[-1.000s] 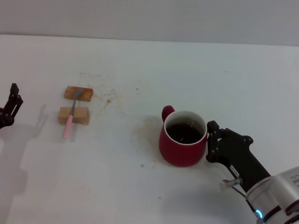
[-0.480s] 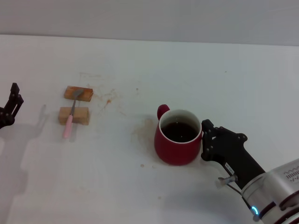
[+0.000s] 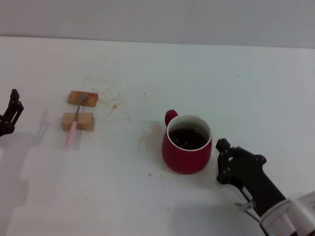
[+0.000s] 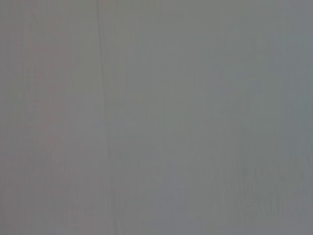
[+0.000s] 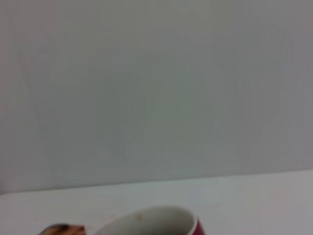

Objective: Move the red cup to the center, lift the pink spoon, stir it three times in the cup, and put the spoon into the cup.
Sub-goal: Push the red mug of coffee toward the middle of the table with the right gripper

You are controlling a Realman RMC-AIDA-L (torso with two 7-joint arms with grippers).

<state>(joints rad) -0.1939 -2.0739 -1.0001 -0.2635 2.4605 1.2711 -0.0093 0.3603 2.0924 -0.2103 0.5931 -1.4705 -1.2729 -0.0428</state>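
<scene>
The red cup (image 3: 187, 146) stands upright near the table's middle, dark liquid inside, its small handle pointing to the far left. Its white rim also shows low in the right wrist view (image 5: 146, 219). My right gripper (image 3: 221, 162) is closed and empty just to the right of the cup, with a small gap between them. The pink spoon (image 3: 75, 121) lies across two tan wooden blocks at the left, handle toward me and metal bowl on the far block. My left gripper (image 3: 12, 112) is parked at the left edge, open, well left of the spoon.
The two wooden blocks, the far one (image 3: 82, 98) and the near one (image 3: 77, 121), hold the spoon off the white table (image 3: 231, 83). Faint brown stains mark the surface left of the cup (image 3: 147, 140). The left wrist view shows only a blank grey surface.
The cup slid a little left with my right gripper against it. The gripper then drew back toward me and to the right, off the cup. The left arm stayed put.
</scene>
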